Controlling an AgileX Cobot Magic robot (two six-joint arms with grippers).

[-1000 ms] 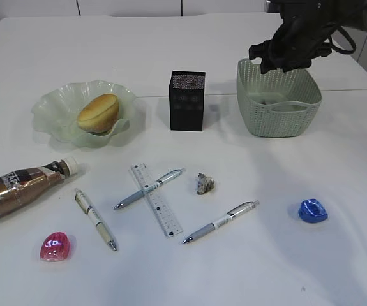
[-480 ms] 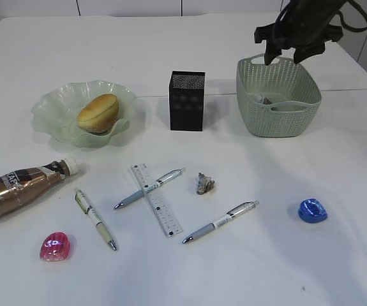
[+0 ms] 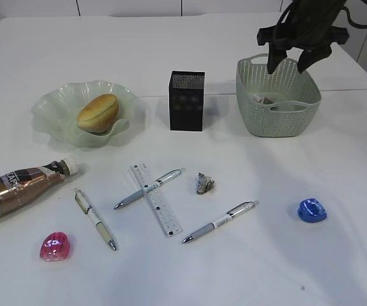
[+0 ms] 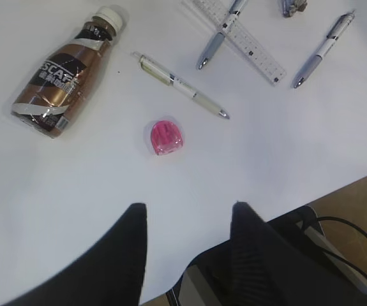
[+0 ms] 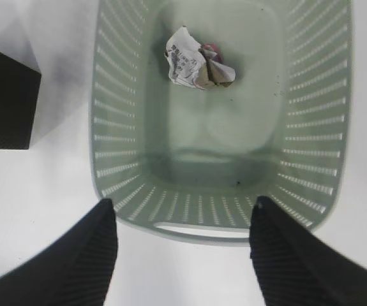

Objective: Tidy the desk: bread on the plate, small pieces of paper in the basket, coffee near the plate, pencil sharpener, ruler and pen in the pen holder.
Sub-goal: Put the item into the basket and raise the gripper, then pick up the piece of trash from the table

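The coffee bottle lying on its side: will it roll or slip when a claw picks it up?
The bottle lies on its side and is round, so a push would probably roll it. Its glossy wrap looks slippery. It seems full, so likely heavy; gripping across the body seems safest.

white table (image 3: 336, 255), brown floor (image 4: 362, 204)

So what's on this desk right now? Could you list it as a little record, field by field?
bread: on the green plate, bun at
coffee bottle: lying on its side
basket: holds one crumpled paper
loose paper: on the table
pen holder: upright
pens: three, all on the table
ruler: under one pen
sharpeners: pink, blue
right end effector: open, above basket
left end effector: open
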